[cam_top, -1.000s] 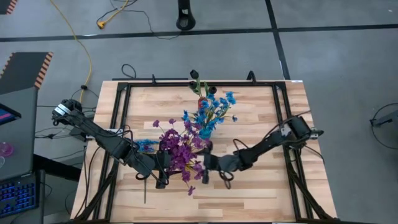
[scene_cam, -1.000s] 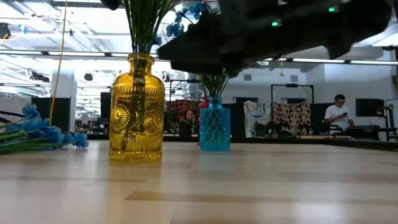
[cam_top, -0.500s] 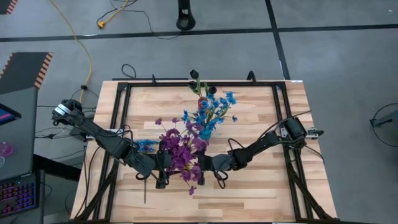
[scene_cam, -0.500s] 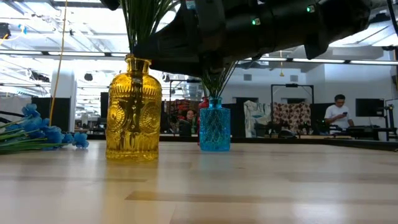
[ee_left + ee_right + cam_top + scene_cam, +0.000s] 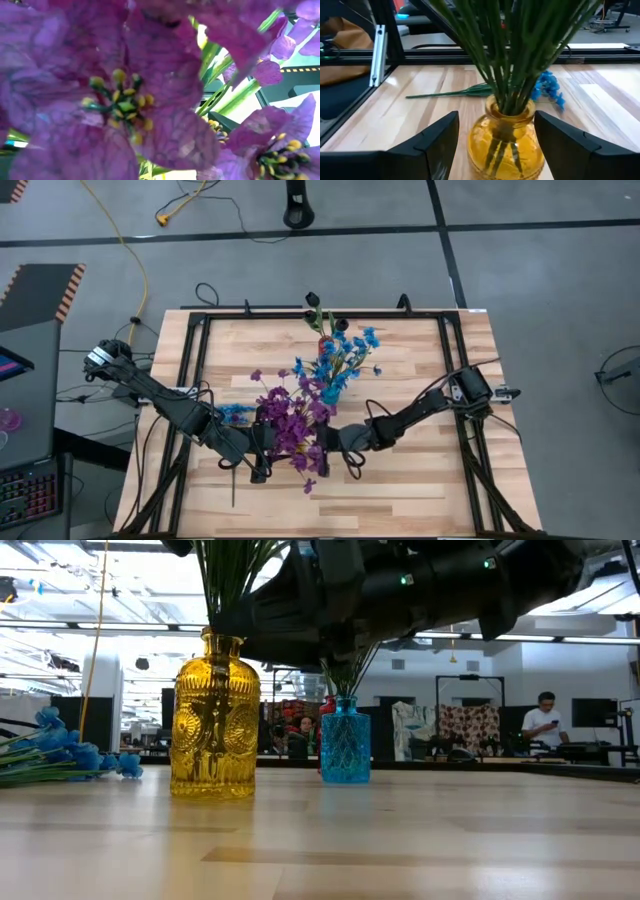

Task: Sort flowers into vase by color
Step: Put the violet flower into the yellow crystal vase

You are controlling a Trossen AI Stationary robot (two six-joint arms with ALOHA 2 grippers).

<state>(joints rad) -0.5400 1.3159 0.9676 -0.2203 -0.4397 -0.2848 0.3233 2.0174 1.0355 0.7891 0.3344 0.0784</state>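
Purple flowers (image 5: 290, 425) fill the yellow vase (image 5: 505, 142); right gripper (image 5: 495, 145) fingers spread around it.

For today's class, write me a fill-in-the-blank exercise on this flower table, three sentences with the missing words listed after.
1. The purple flowers stand in the ____ vase.
2. The right end effector has its fingers open on either side of the ____ vase.
3. One sprig of blue flowers lies flat on the ____.

Missing words: yellow; yellow; table
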